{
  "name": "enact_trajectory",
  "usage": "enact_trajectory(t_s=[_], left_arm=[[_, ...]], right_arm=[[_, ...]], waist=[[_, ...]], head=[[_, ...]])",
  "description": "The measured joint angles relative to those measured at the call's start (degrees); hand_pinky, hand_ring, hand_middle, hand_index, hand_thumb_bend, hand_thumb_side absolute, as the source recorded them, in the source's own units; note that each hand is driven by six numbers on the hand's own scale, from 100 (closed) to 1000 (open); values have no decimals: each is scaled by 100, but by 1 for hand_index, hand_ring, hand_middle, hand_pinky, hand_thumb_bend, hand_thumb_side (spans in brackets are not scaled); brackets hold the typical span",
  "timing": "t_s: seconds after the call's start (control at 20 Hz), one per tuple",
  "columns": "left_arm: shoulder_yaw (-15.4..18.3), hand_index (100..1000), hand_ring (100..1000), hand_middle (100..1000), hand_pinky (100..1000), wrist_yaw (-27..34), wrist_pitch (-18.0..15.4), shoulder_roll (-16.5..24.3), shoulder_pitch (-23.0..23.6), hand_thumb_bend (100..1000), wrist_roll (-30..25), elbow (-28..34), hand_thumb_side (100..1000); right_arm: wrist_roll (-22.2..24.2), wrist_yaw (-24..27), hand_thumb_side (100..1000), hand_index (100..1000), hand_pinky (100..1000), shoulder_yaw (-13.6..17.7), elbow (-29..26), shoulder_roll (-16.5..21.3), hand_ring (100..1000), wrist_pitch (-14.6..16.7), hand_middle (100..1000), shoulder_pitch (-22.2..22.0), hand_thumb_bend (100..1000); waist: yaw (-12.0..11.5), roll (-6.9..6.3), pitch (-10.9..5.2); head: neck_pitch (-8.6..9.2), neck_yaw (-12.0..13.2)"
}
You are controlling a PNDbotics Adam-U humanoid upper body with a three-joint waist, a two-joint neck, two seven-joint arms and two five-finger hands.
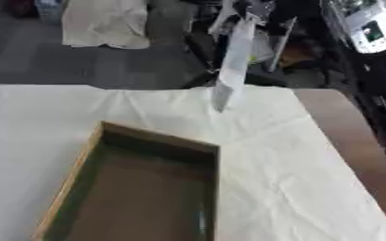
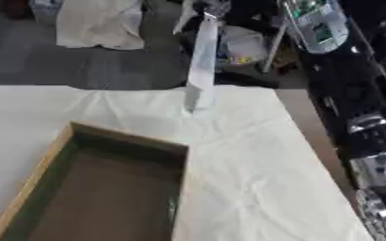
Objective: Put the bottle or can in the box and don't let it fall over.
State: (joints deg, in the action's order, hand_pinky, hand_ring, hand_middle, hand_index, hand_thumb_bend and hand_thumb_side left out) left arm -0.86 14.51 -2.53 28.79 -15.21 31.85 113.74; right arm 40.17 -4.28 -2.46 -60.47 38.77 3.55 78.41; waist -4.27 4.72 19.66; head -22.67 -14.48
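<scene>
A tall pale bottle [image 1: 233, 61] shows as a blurred, slightly tilted streak at the far middle. Its lower end is over the far edge of the white cloth; whether it touches the cloth I cannot tell. The box [image 1: 156, 140] has a light wooden rim and a dark inside. It lies at the lower left, nearer than the bottle, and holds no bottle or can. My right arm [image 2: 376, 136], black with silver joints, runs up the right edge of the right eye view. My right hand [image 2: 209, 7] is only a dark blur at the bottle's top. My left hand shows in neither view.
A white creased cloth [image 1: 295, 188] covers most of the table. A bare brown strip of table [image 1: 353, 127] lies along its right side. Beyond the far edge are a grey floor, a pale draped sheet [image 1: 106, 23] and dark equipment [image 1: 369, 28].
</scene>
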Motion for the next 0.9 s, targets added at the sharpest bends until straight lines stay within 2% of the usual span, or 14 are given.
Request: enact_trajectory(t_s=[0.7, 0.9], left_arm=[[2, 743, 814, 843, 679, 25, 13, 8, 7, 228, 12, 0, 843], [3, 743, 814, 843, 679, 38, 13, 10, 7, 230, 12, 0, 840]], right_arm=[[53, 552, 100, 391, 614, -391, -854, 43, 344, -275, 399, 13, 100], [50, 758, 100, 391, 615, -506, -1111, 48, 344, -388, 398, 13, 100]], waist=[[28, 43, -152], [29, 58, -242]], head=[[-258, 58], [-341, 76]])
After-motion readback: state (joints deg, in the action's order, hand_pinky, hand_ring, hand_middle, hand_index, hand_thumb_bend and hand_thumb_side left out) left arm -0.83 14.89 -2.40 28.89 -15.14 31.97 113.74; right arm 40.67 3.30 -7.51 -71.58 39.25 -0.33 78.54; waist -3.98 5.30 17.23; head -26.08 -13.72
